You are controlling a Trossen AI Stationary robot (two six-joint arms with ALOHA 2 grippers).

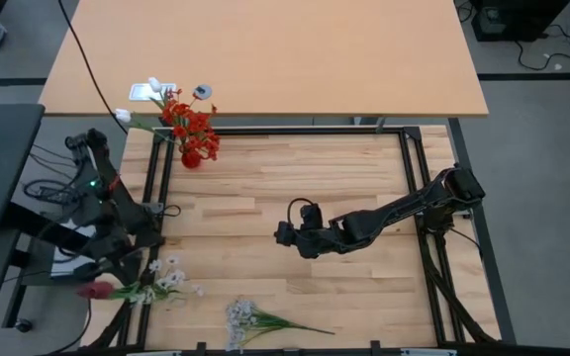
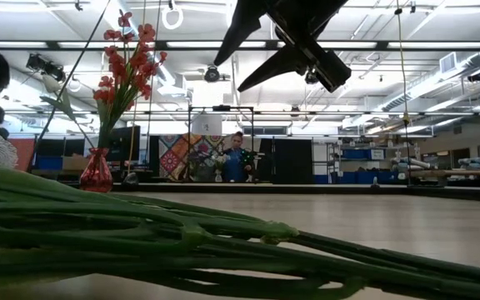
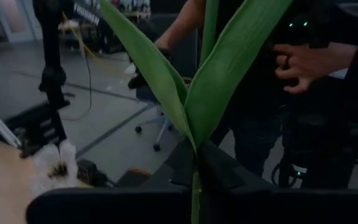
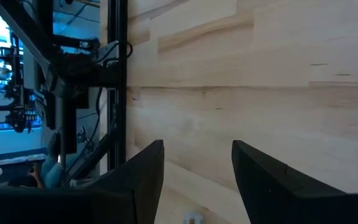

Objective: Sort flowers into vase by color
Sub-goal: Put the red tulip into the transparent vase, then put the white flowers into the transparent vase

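A red vase [image 1: 191, 156] with red blossom clusters [image 1: 192, 126] stands at the table's far left; it also shows in the low view [image 2: 97, 171]. A white bloom [image 1: 123, 116] on a green stalk leans out beside it. My left gripper [image 1: 130, 275], at the near left corner, is shut on a dark maroon tulip stem [image 1: 95, 290] with long green leaves [image 3: 191, 74]. Small white blooms [image 1: 166, 280] lie next to it. Another white-bloom stem [image 1: 240, 316] lies at the near edge. My right gripper [image 1: 287, 234] is open and empty over the table's middle [image 4: 196, 168]. My left gripper pinches the tulip's green stalk [image 3: 196, 186] between its two fingers, just below where the two long leaves branch. The leaves stand out beyond the fingertips. Whether the stem is clear of the table, I cannot tell.
The black frame rails [image 1: 161, 188] run along the table's left and right [image 1: 419, 188] sides. A second wooden table [image 1: 265, 49] with small white items [image 1: 156, 91] stands behind. A person [image 3: 303, 68] stands beyond the left side. Green stalks [image 2: 140, 233] fill the low view's foreground.
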